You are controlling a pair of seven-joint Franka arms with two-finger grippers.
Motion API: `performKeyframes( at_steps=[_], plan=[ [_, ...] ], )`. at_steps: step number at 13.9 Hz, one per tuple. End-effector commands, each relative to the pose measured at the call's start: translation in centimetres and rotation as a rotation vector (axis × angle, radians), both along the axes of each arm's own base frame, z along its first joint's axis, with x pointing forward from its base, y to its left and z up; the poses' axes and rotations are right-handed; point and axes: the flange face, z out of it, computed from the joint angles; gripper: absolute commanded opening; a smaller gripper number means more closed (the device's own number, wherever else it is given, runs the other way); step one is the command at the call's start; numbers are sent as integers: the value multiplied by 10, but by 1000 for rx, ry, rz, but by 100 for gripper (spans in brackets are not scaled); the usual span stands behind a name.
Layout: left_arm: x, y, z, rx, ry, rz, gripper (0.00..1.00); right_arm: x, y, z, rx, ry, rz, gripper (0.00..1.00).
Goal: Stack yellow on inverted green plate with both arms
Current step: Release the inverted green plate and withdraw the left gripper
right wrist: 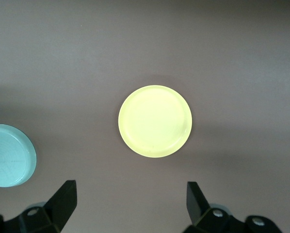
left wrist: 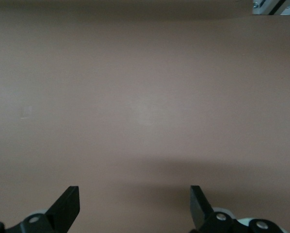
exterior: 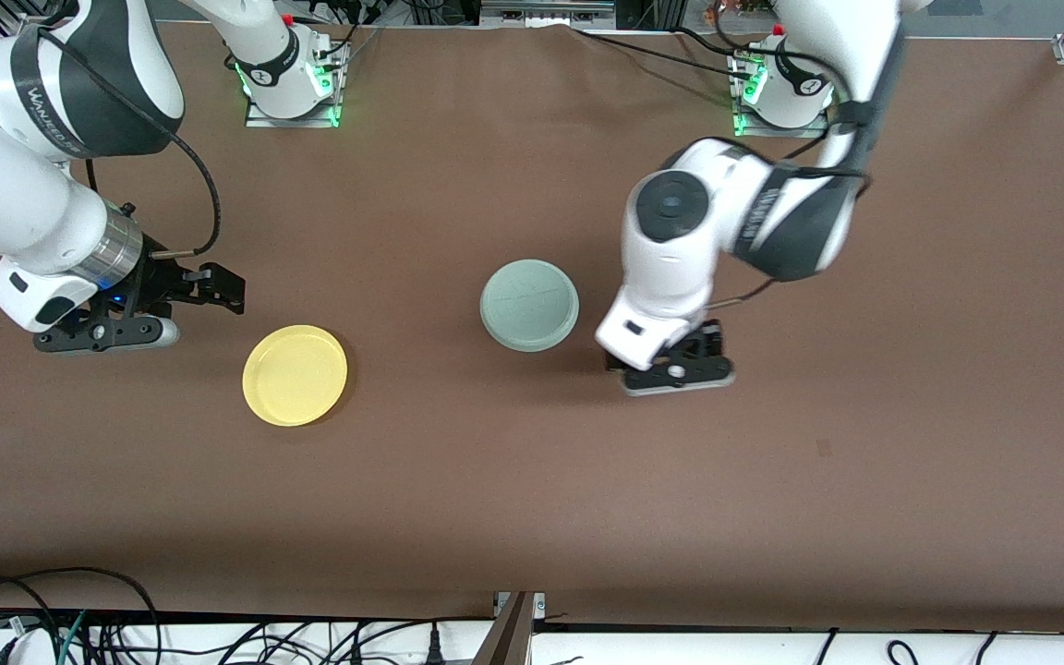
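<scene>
Yellow plate (exterior: pixel 295 375) upright, empty | green plate (exterior: pixel 529 305) inverted | both tools spread, empty

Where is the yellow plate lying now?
The yellow plate lies on the table, nearer the front camera than the green plate, toward the right arm's end.

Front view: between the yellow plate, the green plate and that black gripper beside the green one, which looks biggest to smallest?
1-2. yellow plate and green plate, alike.
3. left gripper, open over bare table.
</scene>
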Motion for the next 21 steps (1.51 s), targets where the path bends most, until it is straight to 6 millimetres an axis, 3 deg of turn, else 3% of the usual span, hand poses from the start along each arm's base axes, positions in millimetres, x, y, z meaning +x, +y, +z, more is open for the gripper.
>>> performKeyframes(
  at_steps=[1, 5, 7, 8, 11, 15, 17, 19, 21],
  plan=[
    [7, 66, 45, -29, 69, -104, 100, 18, -30, -30, -32, 14, -24, 100],
    [7, 164, 92, -29, 154, -180, 100, 35, -74, -90, -67, 13, 25, 100],
    [-6, 187, 122, -43, 137, -163, 100, 40, -81, -127, -70, 22, 15, 100],
    [-10, 212, 131, -49, 142, -127, 100, 41, -88, -150, -71, 19, 5, 100],
    [-44, 256, 155, -51, 136, -107, 100, 33, -91, -209, -71, -16, -4, 100],
    [-82, 294, 155, -48, 141, -164, 100, -2, -97, -282, -71, -56, -10, 100],
    [-99, 316, 138, -144, 119, -115, 100, -6, -100, -306, -77, -11, -13, 100],
    [-98, 312, 137, -140, 134, -119, 100, -4, -100, -325, -77, 12, -21, 100],
    [-96, 307, 139, -75, 135, -143, 100, 1, -104, -331, -74, 13, -24, 100]
  ],
)
